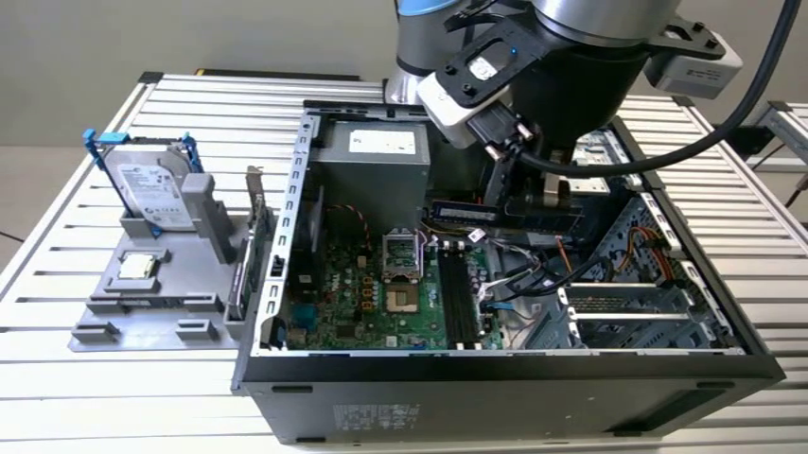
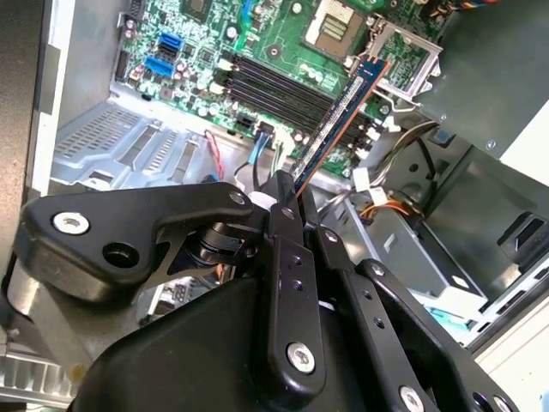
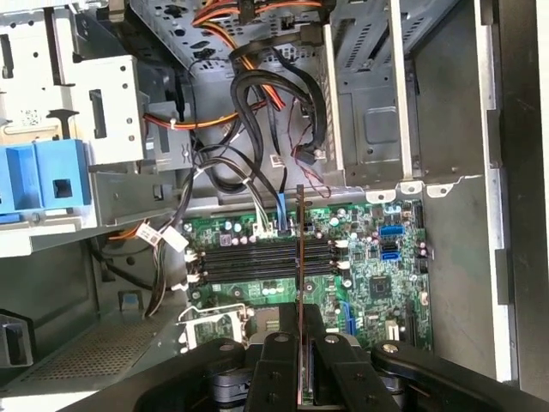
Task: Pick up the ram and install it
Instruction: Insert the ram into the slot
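Item: one ram [image 2: 339, 116], a long, thin, dark circuit-board stick. It is clamped between the black fingers [image 2: 288, 249] of the single gripper [image 2: 283, 196] and juts away from them. It hangs clear above the green motherboard [image 3: 377, 292] in the open grey computer case [image 1: 505, 388]. Its long axis appears to cross the black memory slots [image 3: 257, 257], seemingly four in number, rather than align with them.

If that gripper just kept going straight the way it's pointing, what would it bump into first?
Most likely the black memory slots on the green motherboard: in the first wrist view the ram, clamped in the gripper, hangs crosswise over them. How far off they are is unclear.
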{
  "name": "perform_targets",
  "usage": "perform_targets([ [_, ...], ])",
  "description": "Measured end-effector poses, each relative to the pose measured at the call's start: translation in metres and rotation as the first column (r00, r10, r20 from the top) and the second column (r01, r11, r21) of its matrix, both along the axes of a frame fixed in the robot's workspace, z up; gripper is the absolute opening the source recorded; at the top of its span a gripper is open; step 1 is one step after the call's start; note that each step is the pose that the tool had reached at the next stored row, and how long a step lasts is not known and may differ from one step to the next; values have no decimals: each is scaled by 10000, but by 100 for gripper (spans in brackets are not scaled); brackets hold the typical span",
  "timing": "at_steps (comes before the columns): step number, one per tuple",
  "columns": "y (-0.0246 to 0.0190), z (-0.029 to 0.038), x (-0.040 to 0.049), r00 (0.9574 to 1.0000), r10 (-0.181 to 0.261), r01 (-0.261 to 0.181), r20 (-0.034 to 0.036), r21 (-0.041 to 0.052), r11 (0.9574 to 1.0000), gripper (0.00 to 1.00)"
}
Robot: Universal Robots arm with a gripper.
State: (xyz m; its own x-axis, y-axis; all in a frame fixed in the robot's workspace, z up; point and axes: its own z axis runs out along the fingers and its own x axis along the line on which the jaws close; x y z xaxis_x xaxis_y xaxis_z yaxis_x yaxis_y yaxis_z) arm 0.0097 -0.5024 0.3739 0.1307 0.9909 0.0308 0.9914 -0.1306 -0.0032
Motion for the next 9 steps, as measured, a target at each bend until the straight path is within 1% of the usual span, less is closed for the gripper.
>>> perform_targets([
  [9,0,0,0,9998,-216,216,0,0,9998,0],
])
